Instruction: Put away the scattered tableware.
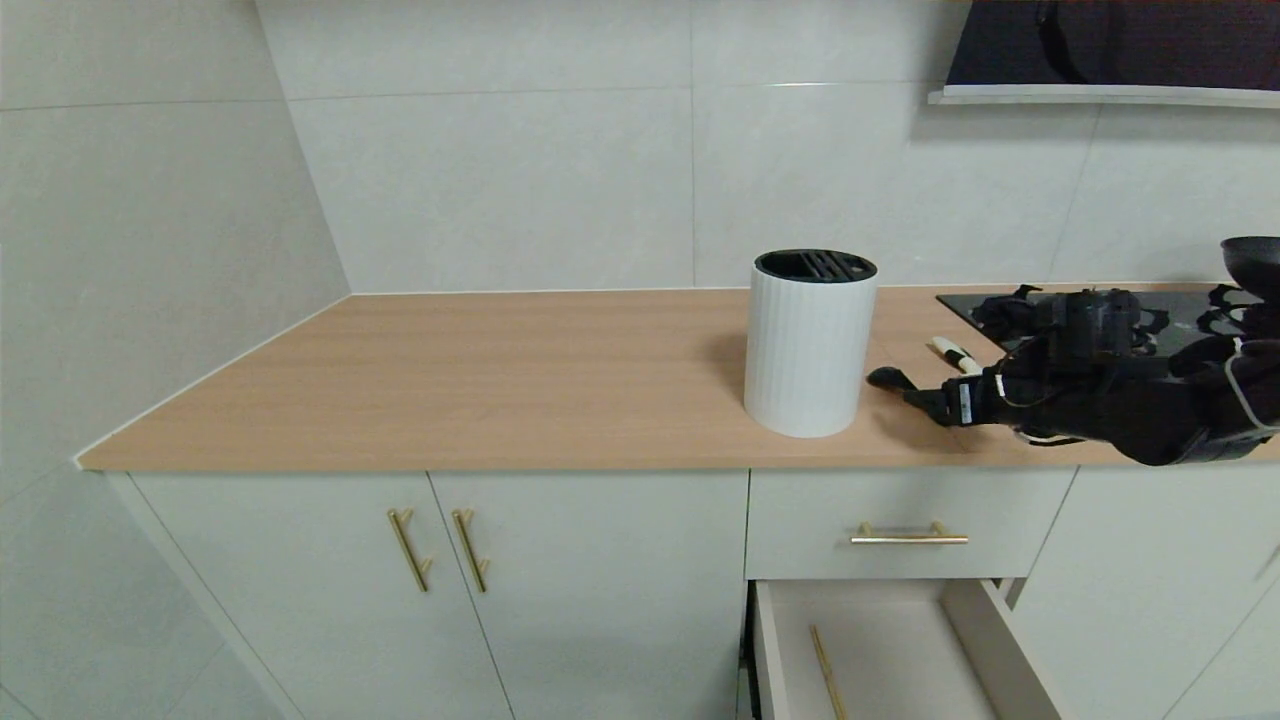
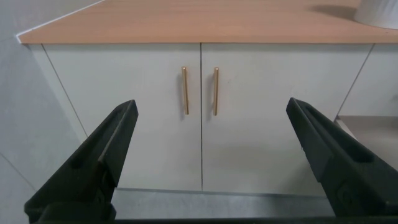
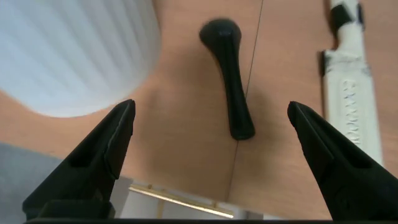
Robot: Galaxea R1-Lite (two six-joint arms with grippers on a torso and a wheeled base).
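Observation:
A black utensil handle [image 3: 227,74] lies on the wooden counter [image 1: 500,370], just right of the white ribbed holder [image 1: 808,350] with a black slotted top. My right gripper [image 3: 210,111] hovers low over it, open, with one finger on each side of the handle's near end and nothing held. In the head view the black utensil handle [image 1: 890,378] pokes out ahead of the right gripper [image 1: 928,398]. A white-handled knife [image 3: 349,93] lies beside it, toward the stove. My left gripper [image 2: 211,165] hangs open in front of the lower cabinet doors [image 2: 202,106].
A black hob [image 1: 1090,305] with dark cookware sits on the counter's right end. Below the counter, a drawer [image 1: 880,650] stands pulled out with a thin wooden stick [image 1: 828,672] inside. A shut drawer with a gold handle [image 1: 908,538] is above it. The counter's left half is bare.

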